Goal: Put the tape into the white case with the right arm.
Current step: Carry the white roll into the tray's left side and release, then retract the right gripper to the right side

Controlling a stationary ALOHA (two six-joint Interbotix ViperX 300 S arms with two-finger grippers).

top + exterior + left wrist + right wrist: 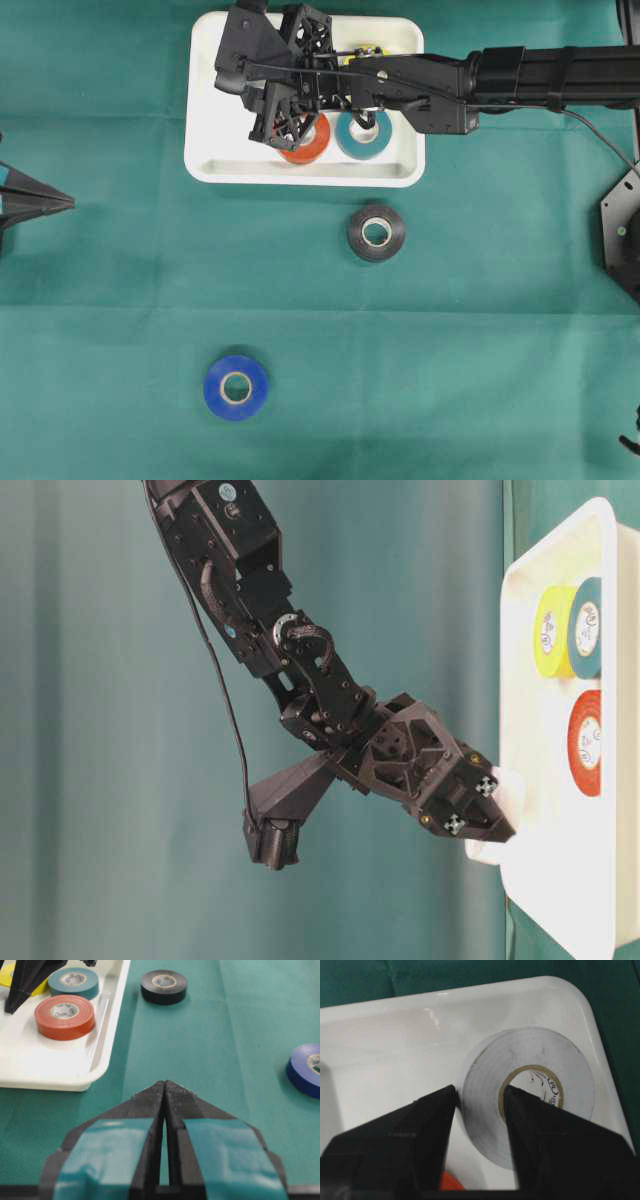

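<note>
The right arm (540, 72) reached across the green cloth (450, 380) and over the white case (210, 160). Its claw, the right gripper (480, 1095), hung low over the case near one rounded corner. A white tape (530, 1090) hung tilted there above the case floor. One black finger (530, 1135) sat in the hole of the roll and the other finger stood just outside the roll's wall, so the wall was between them. The fingers were only a little way apart, about as wide as that wall. They pressed on the roll and had not let it go.

Three more rolls lay flat in the case: a red tape (64, 1016), a teal tape (73, 982) just beside it, and a yellow tape (552, 630) touching the teal one.

A black tape (376, 232) lay on the cloth near the case, outside it. A blue tape (236, 387) lay well apart from the case, also on the cloth.

The left gripper (164, 1091) rested at the left side of the table, away from everything. Its two fingers with light-blue marks were pressed together, with nothing between them
</note>
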